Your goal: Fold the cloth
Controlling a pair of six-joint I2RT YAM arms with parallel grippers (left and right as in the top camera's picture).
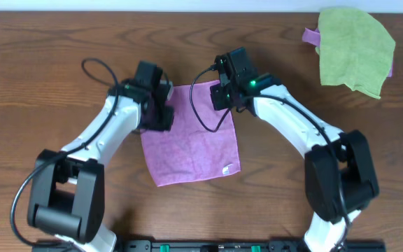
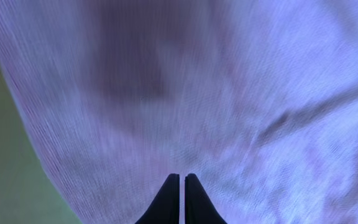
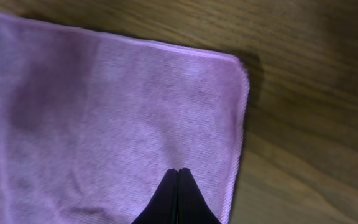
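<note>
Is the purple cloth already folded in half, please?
No, the cloth lies spread open as a single square layer on the table.

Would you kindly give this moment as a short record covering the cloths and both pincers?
task cloth: small square purple terry cloth, spread unfolded on brown wooden table
left pincer: shut, over its left part
right pincer: shut, tips near its far right corner
grip on cloth: cannot tell
other: crumpled lime-green cloth, table's far right
</note>
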